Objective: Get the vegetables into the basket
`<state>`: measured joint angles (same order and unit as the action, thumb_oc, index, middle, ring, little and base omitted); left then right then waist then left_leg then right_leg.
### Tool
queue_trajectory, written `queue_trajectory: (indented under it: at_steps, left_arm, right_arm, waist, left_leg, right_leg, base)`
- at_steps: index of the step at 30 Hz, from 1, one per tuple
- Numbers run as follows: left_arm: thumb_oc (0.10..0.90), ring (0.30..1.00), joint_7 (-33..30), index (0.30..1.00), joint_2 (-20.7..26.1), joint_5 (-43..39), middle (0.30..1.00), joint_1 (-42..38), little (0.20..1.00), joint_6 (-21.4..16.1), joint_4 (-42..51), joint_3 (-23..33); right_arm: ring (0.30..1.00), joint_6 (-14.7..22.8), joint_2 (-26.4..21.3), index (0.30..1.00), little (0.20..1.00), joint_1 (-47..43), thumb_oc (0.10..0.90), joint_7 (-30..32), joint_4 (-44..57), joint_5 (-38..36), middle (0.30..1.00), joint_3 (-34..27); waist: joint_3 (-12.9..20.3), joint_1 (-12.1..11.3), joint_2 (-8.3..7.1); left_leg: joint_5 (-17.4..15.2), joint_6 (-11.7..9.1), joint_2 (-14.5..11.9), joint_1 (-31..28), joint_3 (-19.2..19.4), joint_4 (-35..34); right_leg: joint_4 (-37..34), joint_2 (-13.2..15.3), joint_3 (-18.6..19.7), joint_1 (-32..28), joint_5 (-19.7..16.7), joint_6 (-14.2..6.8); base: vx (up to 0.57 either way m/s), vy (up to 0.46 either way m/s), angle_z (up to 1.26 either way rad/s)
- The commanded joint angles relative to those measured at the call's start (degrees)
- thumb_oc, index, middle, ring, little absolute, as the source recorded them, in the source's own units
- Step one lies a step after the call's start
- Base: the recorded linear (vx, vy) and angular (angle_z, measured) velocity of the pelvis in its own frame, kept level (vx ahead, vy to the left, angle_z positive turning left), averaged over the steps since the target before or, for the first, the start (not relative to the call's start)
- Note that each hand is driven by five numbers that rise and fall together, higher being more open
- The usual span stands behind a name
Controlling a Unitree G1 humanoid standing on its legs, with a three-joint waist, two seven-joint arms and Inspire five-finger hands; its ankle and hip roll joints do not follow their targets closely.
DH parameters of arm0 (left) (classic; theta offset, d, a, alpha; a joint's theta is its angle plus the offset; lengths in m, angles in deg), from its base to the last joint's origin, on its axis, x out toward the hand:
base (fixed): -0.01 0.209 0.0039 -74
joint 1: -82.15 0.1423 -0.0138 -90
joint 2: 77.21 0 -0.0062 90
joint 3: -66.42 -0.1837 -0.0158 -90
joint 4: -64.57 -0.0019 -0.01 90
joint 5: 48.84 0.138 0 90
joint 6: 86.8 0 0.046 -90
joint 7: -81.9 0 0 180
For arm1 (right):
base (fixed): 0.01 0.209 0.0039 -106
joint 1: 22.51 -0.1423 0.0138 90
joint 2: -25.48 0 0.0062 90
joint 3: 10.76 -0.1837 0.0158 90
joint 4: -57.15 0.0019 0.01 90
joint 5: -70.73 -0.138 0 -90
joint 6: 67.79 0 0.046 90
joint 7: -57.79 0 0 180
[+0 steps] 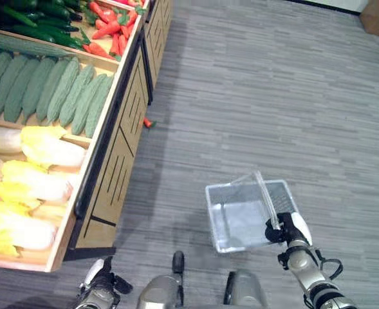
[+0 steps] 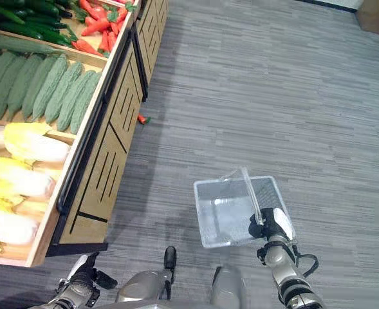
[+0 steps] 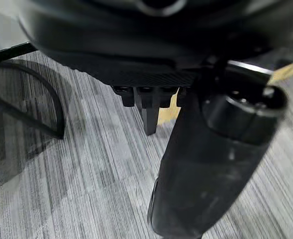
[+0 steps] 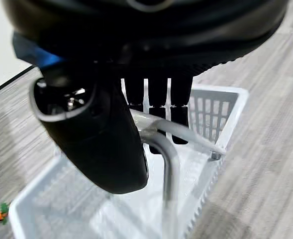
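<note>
Right hand [image 1: 287,228] curls round what seems the basket [image 1: 240,222] handle.

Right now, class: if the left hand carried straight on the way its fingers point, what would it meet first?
Probably the grey carpet floor: the left hand points down at bare carpet with nothing between, though depth is unclear.

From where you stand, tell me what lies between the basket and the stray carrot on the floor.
Bare grey carpet, nothing else. The left eye view shows it: the carrot lies by the wooden stand, and the basket hangs from the right hand.
</note>
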<state>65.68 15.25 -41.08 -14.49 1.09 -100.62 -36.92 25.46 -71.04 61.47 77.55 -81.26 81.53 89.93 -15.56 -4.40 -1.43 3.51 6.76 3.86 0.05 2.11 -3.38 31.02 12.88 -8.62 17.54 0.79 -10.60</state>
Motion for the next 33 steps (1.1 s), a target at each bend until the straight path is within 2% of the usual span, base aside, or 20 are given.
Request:
queue_trajectory:
  at_steps: [1,3,4,5,6,8,13,15,17,18,20,21,23,24,25,27,28,33]
  left_arm:
    - [0.900,1.000,-1.37,1.000,0.52,-0.54,1.000,1.70,1.000,0.71,-1.54,1.97]
    - [0.900,1.000,-1.30,1.000,0.28,0.25,1.000,1.89,1.000,0.79,-2.10,2.19]
    - [0.900,1.000,-0.99,1.000,-0.20,0.63,1.000,2.51,1.000,0.68,-2.85,2.48]
    - [0.900,1.000,-0.91,1.000,-0.45,0.94,1.000,2.90,1.000,0.81,-3.48,2.75]
    - [0.900,1.000,-1.04,1.000,-1.34,0.81,1.000,3.73,1.000,0.82,-3.86,2.85]
    - [0.900,1.000,-1.00,1.000,-1.76,0.84,1.000,4.23,1.000,0.87,-4.02,2.91]
    - [0.900,1.000,-0.92,1.000,-2.94,0.21,1.000,5.21,1.000,0.65,-3.23,1.39]
    - [0.900,1.000,-1.05,1.000,-3.36,0.03,1.000,4.92,1.000,0.67,-2.99,0.47]
    - [0.900,1.000,-1.07,1.000,-3.60,0.03,1.000,4.26,1.000,0.68,-2.48,-0.55]
    - [0.900,1.000,-1.22,1.000,-3.71,-0.14,1.000,3.91,1.000,0.73,-2.08,-0.87]
    - [0.900,1.000,-1.57,1.000,-3.74,-0.53,1.000,3.16,1.000,0.93,-1.10,-1.06]
    - [0.900,1.000,-1.56,1.000,-3.72,-0.26,1.000,2.66,1.000,1.01,-0.67,-1.48]
    - [0.900,1.000,-1.68,1.000,-3.41,0.41,1.000,2.24,1.000,1.41,-0.41,-1.57]
    - [0.900,1.000,-1.77,1.000,-3.32,0.86,1.000,2.09,1.000,1.60,-0.25,-1.52]
    - [0.900,1.000,-1.73,1.000,-3.35,1.50,1.000,2.09,1.000,1.83,-0.40,-1.53]
    - [0.900,1.000,-1.61,1.000,-3.44,2.31,1.000,2.06,1.000,2.07,-0.52,-1.61]
    - [0.900,1.000,-1.36,1.000,-3.58,2.55,1.000,2.44,1.000,2.19,-1.06,-1.10]
    - [0.900,1.000,-1.35,1.000,-3.85,2.83,1.000,3.74,1.000,2.14,-1.70,-0.20]
  right_arm:
    - [0.300,2.35,-7.87,0.300,0.300,-2.61,0.400,3.38,5.77,-0.24,0.300,-2.20]
    - [0.300,2.33,-8.00,0.300,0.300,-2.54,0.400,3.47,5.58,-0.24,0.300,-2.16]
    - [0.300,2.21,-8.21,0.300,0.300,-2.03,0.400,3.09,5.79,0.21,0.300,-2.17]
    - [0.300,2.36,-8.23,0.300,0.300,-1.40,0.400,2.78,5.94,0.21,0.300,-2.36]
    - [0.300,2.53,-8.09,0.300,0.300,-1.06,0.400,2.48,6.15,0.23,0.300,-2.00]
    - [0.300,2.62,-8.26,0.300,0.300,-0.94,0.400,2.19,6.31,0.22,0.300,-1.83]
    - [0.300,3.25,-9.47,0.300,0.300,-1.15,0.400,1.96,5.51,-0.45,0.300,-0.81]
    - [0.300,3.51,-10.14,0.300,0.300,-1.66,0.400,2.21,5.13,-0.71,0.300,-0.60]
    - [0.300,3.46,-10.73,0.300,0.300,-2.33,0.400,2.80,3.38,-1.03,0.300,-0.45]
    - [0.300,3.41,-11.26,0.300,0.300,-2.00,0.400,3.05,3.56,-1.28,0.300,-0.90]
    - [0.300,3.22,-11.79,0.300,0.300,-1.49,0.400,3.80,4.01,-1.68,0.300,-1.83]
    - [0.300,3.12,-12.03,0.300,0.300,-1.01,0.400,4.29,3.03,-2.06,0.300,-2.68]
    - [0.300,2.75,-11.83,0.300,0.300,0.04,0.400,4.77,3.33,-2.32,0.300,-3.49]
    - [0.300,2.68,-11.68,0.300,0.300,0.50,0.400,4.79,3.54,-2.54,0.300,-3.95]
    - [0.300,2.56,-11.54,0.300,0.300,1.06,0.400,4.85,3.73,-2.43,0.300,-4.28]
    - [0.300,2.35,-11.29,0.300,0.300,1.84,0.400,4.84,4.46,-2.20,0.300,-4.81]
    - [0.300,2.34,-10.92,0.300,0.300,1.95,0.400,4.50,4.46,-2.29,0.300,-5.19]
    - [0.300,2.11,-10.01,0.300,0.300,1.61,0.400,4.24,3.01,-1.36,0.300,-4.63]
  waist:
    - [-1.19,1.22,-0.41]
    - [-1.09,1.93,-0.33]
    - [-0.63,2.47,-0.58]
    - [-0.13,2.21,-0.99]
    - [0.51,1.75,-1.26]
    - [0.99,1.62,-1.29]
    - [2.13,0.96,-0.32]
    - [2.09,0.88,-0.14]
    - [1.70,0.47,-0.09]
    - [1.43,0.79,-0.09]
    - [0.87,1.30,-0.32]
    - [0.75,2.02,-0.24]
    - [0.54,2.54,-0.04]
    - [0.70,2.73,0.35]
    - [1.10,2.85,0.79]
    - [1.62,3.06,1.51]
    - [2.08,2.87,1.89]
    - [2.37,2.71,1.79]
  left_leg:
    - [-4.22,-5.97,-3.65,1.12,-4.71,3.98]
    - [-5.79,-6.86,-4.19,-0.47,-6.23,4.07]
    - [-7.26,-7.63,-4.35,-2.12,-8.86,4.31]
    - [-7.90,-8.18,-4.48,-2.53,-9.87,4.68]
    - [-8.42,-8.61,-5.24,-3.22,-10.92,4.63]
    - [-8.41,-8.87,-5.82,-3.50,-11.58,4.68]
    - [-5.83,-11.08,-9.99,-2.53,-16.14,5.33]
    - [-4.74,-11.47,-10.61,-1.17,-17.16,7.04]
    - [-3.62,-11.83,-10.79,0.45,-16.60,8.69]
    - [-2.92,-11.88,-11.09,2.07,-14.37,10.12]
    - [-2.55,-12.09,-11.77,4.11,-7.18,11.61]
    - [-1.88,-12.10,-12.68,5.55,-0.10,11.50]
    - [-1.17,-12.10,-13.47,6.95,7.86,9.64]
    - [-0.44,-12.12,-13.30,7.41,10.59,8.54]
    - [-0.81,-12.72,-13.10,7.05,11.91,7.43]
    - [0.75,-12.61,-12.11,7.45,14.89,4.79]
    - [1.59,-12.45,-11.44,7.40,15.25,3.30]
    - [0.89,-11.30,-10.32,5.48,15.18,1.15]
  right_leg:
    - [-18.00,-1.22,0.80,-2.53,-8.61,0.13]
    - [-24.57,-1.40,2.93,-2.79,-10.10,-0.67]
    - [-27.45,-1.64,7.45,-1.47,-11.91,-1.44]
    - [-28.17,-2.16,7.90,-2.77,-10.74,-1.17]
    - [-28.17,-2.44,6.33,-3.61,-10.79,-0.77]
    - [-27.72,-3.30,5.61,-4.06,-10.24,-0.24]
    - [-24.45,-6.04,0.91,-4.83,-5.42,2.15]
    - [-24.20,-6.35,-0.73,-5.65,-4.32,2.83]
    - [-24.46,-6.14,-2.56,-6.96,-3.35,3.43]
    - [-24.81,-5.54,-4.22,-7.92,-2.98,3.79]
    - [-25.71,-4.74,-6.73,-10.00,-2.55,4.04]
    - [-26.57,-3.97,-9.17,-11.35,-2.47,3.86]
    - [-27.96,-3.25,-12.14,-12.80,-2.90,3.39]
    - [-28.60,-3.14,-13.60,-13.27,-3.07,3.18]
    - [-29.06,-3.38,-14.22,-14.31,-2.34,2.49]
    - [-29.63,-3.12,-16.26,-15.08,-2.31,2.12]
    - [-29.55,-2.91,-17.56,-15.88,-1.86,2.13]
    - [-28.05,-1.87,-17.37,-16.29,-1.68,1.64]
  base:
    - [0.32,-0.158,0.50]
    - [0.40,-0.195,0.34]
    - [0.49,-0.262,1.01]
    - [0.55,-0.357,1.25]
    - [0.28,-0.221,1.36]
    - [0.23,-0.224,0.65]
    - [0.21,-0.285,0.44]
    - [0.14,-0.238,0.74]
    - [0.09,-0.203,0.44]
    - [0.06,-0.168,0.82]
    - [0.04,-0.162,1.15]
    - [0.02,-0.146,1.10]
    - [0.00,-0.108,0.98]
    - [0.08,-0.068,1.40]
    - [0.10,-0.040,1.55]
    - [0.11,0.046,0.96]
    - [0.08,0.088,0.37]
    - [0.07,0.108,0.17]
